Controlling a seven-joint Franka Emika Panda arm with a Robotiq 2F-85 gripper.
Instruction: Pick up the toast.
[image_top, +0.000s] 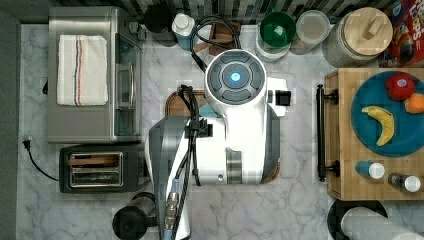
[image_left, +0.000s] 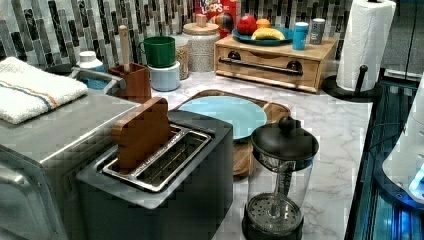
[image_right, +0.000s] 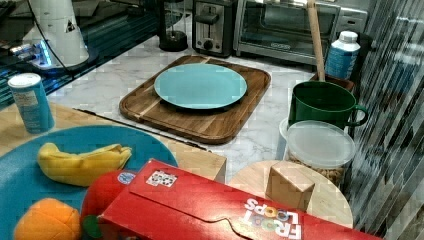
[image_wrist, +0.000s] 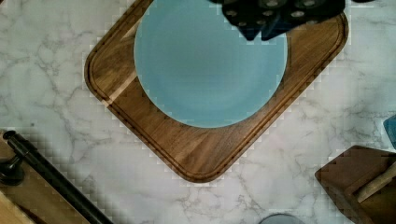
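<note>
The toast (image_left: 141, 133) is a brown slice standing upright in the rear slot of the black toaster (image_left: 200, 185), half of it above the slot. From above, the toast (image_top: 93, 160) is a narrow brown strip in the toaster (image_top: 67, 170) at the top view's lower left. My white arm (image_top: 235, 125) hangs over the wooden tray (image_top: 172, 100) in the middle of the counter, well to the right of the toaster in the top view. In the wrist view my gripper (image_wrist: 264, 28) hovers high above the empty light blue plate (image_wrist: 205, 70).
A toaster oven (image_top: 90, 125) with a white striped cloth (image_top: 82, 70) stands beside the toaster. A French press (image_left: 280, 185) is in front of it. A wooden box (image_top: 345, 170) holding a plate of fruit, a green mug (image_top: 277, 27), jars and a paper towel roll (image_left: 365, 45) line the counter's edges.
</note>
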